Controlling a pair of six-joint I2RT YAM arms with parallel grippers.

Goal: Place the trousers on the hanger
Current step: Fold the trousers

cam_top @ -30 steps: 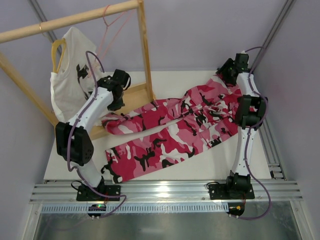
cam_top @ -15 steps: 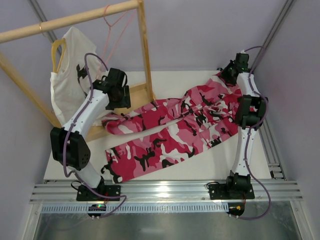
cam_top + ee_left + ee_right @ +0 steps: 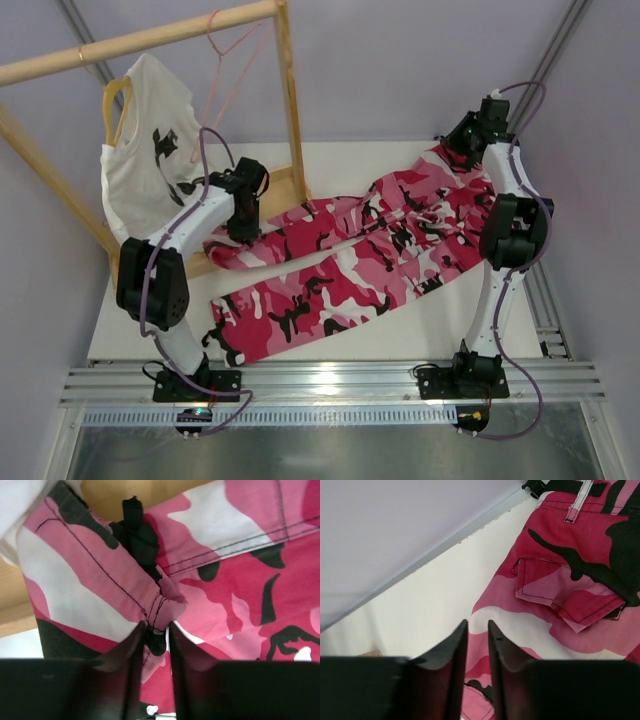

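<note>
We see from above a white counter (image 3: 345,168) with the camouflage trousers (image 3: 370,260) spread flat across it, waist at the far right and both legs running toward the near left. The thin pale-pink hanger (image 3: 228,55) hangs empty by its hook from a wooden rail (image 3: 150,38) at the far left, well apart from the trousers. Beside it on the same rail, a yellow hanger (image 3: 113,100) carries a white T-shirt (image 3: 150,170) with black print.

The left hand (image 3: 155,630) is down at the cuff end of the upper leg, near the wooden frame. In its wrist view we see it clenched on a stitched fold of the cuff, with pink cloth and a scrap of black caught between the two fingers.

The right hand (image 3: 477,625) sits at the far right by the waistband. Its fingers are nearly together with nothing gripped; camouflage cloth shows through the slim gap, and a flapped pocket (image 3: 570,592) lies just beside it.
</note>
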